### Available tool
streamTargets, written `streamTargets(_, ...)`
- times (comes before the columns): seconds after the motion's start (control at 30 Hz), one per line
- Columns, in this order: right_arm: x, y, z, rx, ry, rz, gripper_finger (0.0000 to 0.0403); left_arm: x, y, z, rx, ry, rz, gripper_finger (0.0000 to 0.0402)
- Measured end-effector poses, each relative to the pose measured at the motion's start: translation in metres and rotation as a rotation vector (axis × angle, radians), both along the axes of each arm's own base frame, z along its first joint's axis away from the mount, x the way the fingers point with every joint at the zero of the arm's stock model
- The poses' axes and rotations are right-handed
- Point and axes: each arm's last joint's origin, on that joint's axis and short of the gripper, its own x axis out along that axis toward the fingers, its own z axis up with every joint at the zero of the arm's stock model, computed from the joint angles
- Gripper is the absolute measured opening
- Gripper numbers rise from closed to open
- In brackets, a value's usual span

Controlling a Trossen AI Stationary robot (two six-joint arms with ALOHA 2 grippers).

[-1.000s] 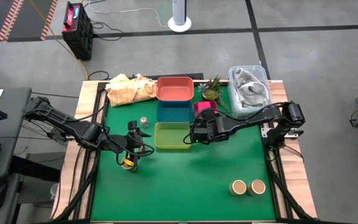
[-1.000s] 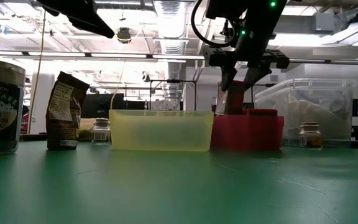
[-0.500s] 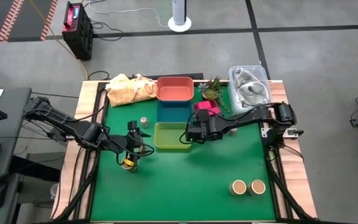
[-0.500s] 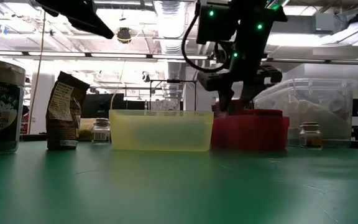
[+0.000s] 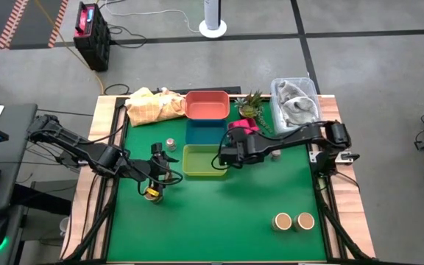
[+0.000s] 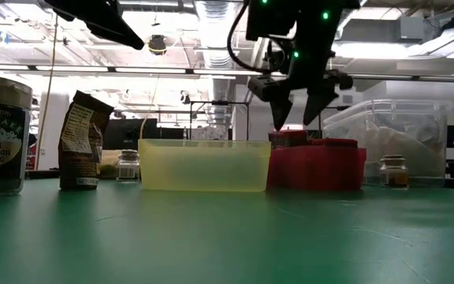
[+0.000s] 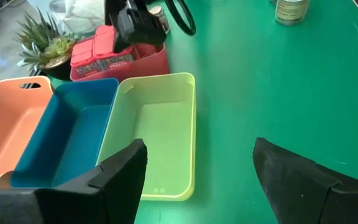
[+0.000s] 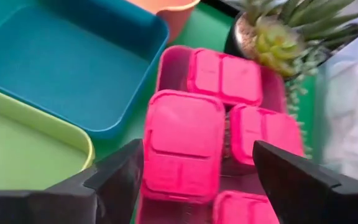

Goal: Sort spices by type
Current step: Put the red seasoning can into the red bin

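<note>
A pink tray (image 8: 166, 62) holds several bright pink squarish spice boxes. One pink box (image 8: 182, 146) lies tilted on top of the others. My right gripper (image 8: 197, 146) stands open just above it, one finger on either side and clear of it, as the low view shows (image 6: 294, 118). My left gripper (image 5: 157, 175) waits open over the green mat left of the yellow tray (image 5: 203, 160), with nothing between its fingers (image 7: 199, 144). A round jar (image 5: 152, 193) stands on the mat right under it.
A blue tray (image 5: 206, 132) and an orange tray (image 5: 207, 104) lie behind the yellow one. Two tan-topped jars (image 5: 293, 221) stand near front right, and small jars (image 5: 170, 143) (image 5: 276, 154) stand on the mat. A spiky plant (image 5: 252, 105), clear bin (image 5: 296, 103) and yellow cloth (image 5: 152, 105) line the far edge.
My right gripper has rolled at the wrist, dipped onto the pink tray and opened, letting go of the pink box. The box now rests on top of the other boxes in the tray, and the fingers stand just above it.
</note>
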Motion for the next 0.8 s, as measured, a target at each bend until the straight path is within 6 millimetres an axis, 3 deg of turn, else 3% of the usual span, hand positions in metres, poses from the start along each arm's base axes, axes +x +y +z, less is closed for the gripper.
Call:
streamTargets(0.17,-0.001,0.009,0.022,-0.015,0.042,0.026,0.0323,0.0,0.0,0.0,0.002,0.0,-0.001,0.0278)
streamTargets(0.3,-0.005,0.004,0.023,-0.054,0.106,0.026,0.0312,0.0,0.0,0.0,0.002,0.0,-0.001,0.0278)
streamTargets(0.43,-0.005,-0.014,0.014,-0.057,0.132,0.019,0.0303,0.0,0.0,0.0,0.002,0.0,-0.001,0.0278)
streamTargets(0.63,-0.003,-0.041,-0.017,0.091,0.11,0.049,0.0301,0.0,0.0,0.0,0.002,0.001,0.0,0.0278)
streamTargets(0.8,-0.006,-0.044,-0.017,0.1,0.098,0.043,0.0301,-0.001,0.0,-0.001,0.002,0.013,0.003,0.0278)
